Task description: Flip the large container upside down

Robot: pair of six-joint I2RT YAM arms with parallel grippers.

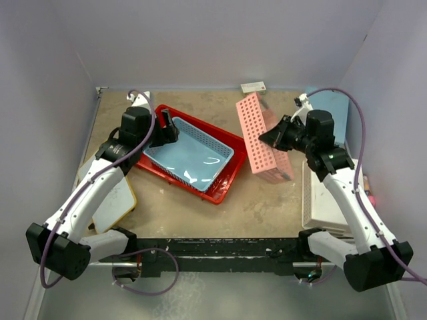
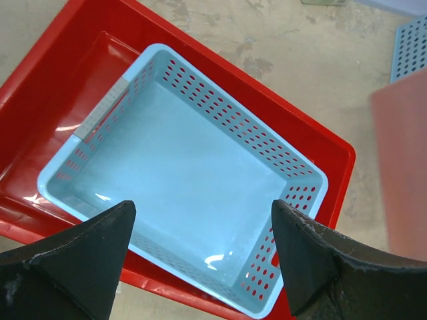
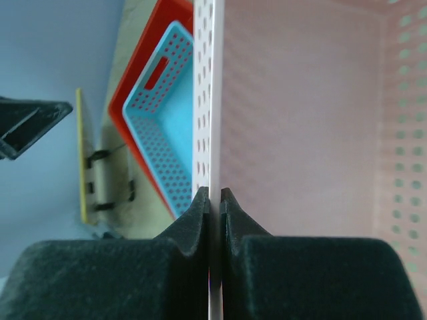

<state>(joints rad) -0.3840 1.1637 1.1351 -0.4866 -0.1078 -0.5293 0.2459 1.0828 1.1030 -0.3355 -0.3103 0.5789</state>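
Left fingers (image 1: 167,128) spread, hovering over the light-blue basket (image 1: 190,157) nested in the large container (image 1: 230,175), which sits open side up, left of centre on the counter (image 1: 267,207). At its two o'clock, right fingers (image 1: 265,138) pinch the wall of the pink basket (image 1: 255,133), which stands on edge.

There was one large container (image 1: 225,183), red. Two light-blue perforated items were counted: the nearer blue basket (image 1: 190,157) and the far blue piece (image 1: 331,110). There was also one pink basket (image 1: 257,137), one white basket (image 1: 317,207), one yellow-edged board (image 1: 117,200) and one small card (image 1: 253,87).
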